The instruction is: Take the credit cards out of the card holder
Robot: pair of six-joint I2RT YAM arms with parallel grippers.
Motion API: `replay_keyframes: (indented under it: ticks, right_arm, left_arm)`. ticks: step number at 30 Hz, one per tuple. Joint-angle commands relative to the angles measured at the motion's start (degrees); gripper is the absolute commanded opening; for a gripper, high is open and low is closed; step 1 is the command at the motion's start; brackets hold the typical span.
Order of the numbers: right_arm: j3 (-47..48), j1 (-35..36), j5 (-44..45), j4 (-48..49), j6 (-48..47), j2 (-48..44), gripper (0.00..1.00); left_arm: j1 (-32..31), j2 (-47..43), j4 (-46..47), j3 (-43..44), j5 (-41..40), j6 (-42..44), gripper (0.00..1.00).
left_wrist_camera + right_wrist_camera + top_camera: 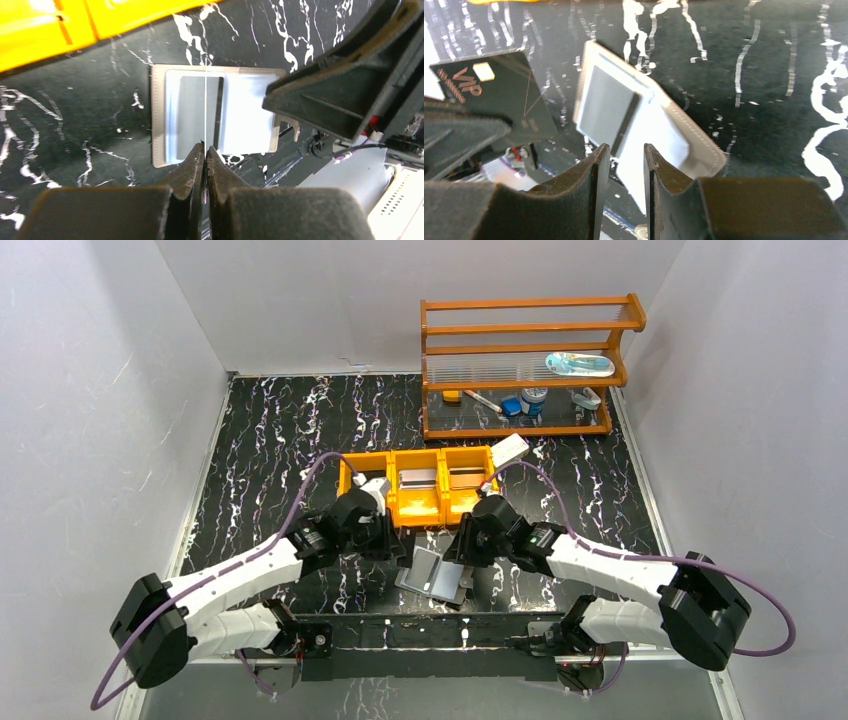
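The left gripper (pixel 205 148) is clamped shut on the dark card (pixel 494 95), which sticks out edge-on from its fingertips, with the open wallet (pixel 247 117) lying flat just beyond them. The right gripper (pixel 622 152) has its jaws parted and holds nothing; the wallet's near edge shows through the gap, and a grey card (pixel 606 102) sits in its pocket.

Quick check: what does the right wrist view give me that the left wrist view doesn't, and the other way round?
Right wrist only: the face of the dark card, with its gold chip and VIP lettering, held clear of the card holder; also the gap between the fingers of the right tool. Left wrist only: that card edge-on, a thin line pinched in the shut left tool. Both: the open card holder lying on the marble table, with a grey card in its pocket.
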Motion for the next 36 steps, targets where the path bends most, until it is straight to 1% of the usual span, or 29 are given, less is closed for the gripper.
replay_keyframes:
  ticks: [1, 4, 7, 9, 12, 14, 17, 20, 24, 29, 30, 33, 36]
  right_arm:
    - [0.73, 0.16, -6.50, 7.54, -0.30, -2.58, 0.40]
    - [0.66, 0.33, -7.95, 11.15, 0.51, -1.64, 0.41]
    - [3.48, 0.79, -10.28, 10.42, 0.25, 1.63, 0.42]
    - [4.44, 1.45, -10.31, 10.44, 0.12, 3.57, 0.42]
    - [3.39, 1.63, -9.98, 10.88, 1.34, 6.51, 0.43]
    - [2.91, 1.65, -11.67, 11.41, 1.74, 9.09, 0.43]
    - [2.09, 2.21, -11.08, 10.21, 3.17, 12.11, 0.43]
    - [0.63, 2.39, -8.39, 8.56, 3.59, 12.08, 0.43]
    - [0.43, 2.41, -5.73, 6.50, 2.34, 8.58, 0.45]
    - [2.41, 2.41, -4.77, 5.61, -1.08, 3.58, 0.54]
    - [2.74, 2.42, -4.19, 5.28, -1.51, 2.08, 0.58]
    - [2.33, 2.31, -1.84, 5.13, -1.66, -1.51, 0.74]
    - [0.79, 2.31, -1.63, 8.61, -2.23, -4.50, 0.86]
  left_arm:
    - [3.69, -4.52, -5.51, 0.66, -1.74, 1.95, 0.00]
    - [5.19, -6.51, -6.12, -0.21, -1.78, 1.96, 0.00]
    - [5.77, -7.63, -6.77, -0.58, -1.99, 1.87, 0.00]
    - [5.93, -7.99, -7.31, -0.77, -2.23, 1.74, 0.00]
    - [6.03, -8.78, -7.68, -1.19, -3.35, 1.24, 0.00]
    - [6.11, -9.59, -7.86, -1.33, -4.03, 1.01, 0.00]
    - [6.18, -10.82, -7.47, -1.96, -4.37, 0.96, 0.00]
    - [6.25, -11.46, -7.41, -2.21, -4.26, 1.07, 0.00]
    - [6.25, -12.02, -6.44, -2.59, -3.30, 1.60, 0.00]
    - [7.77, -13.26, -3.03, -3.98, 1.54, 2.11, 0.00]
    - [8.75, -13.75, -2.82, -4.22, 2.94, 2.09, 0.00]
    - [13.23, -15.37, -1.87, -5.22, 8.31, 2.21, 0.00]
    - [18.44, -17.76, 1.32, -7.15, 15.49, 0.95, 0.00]
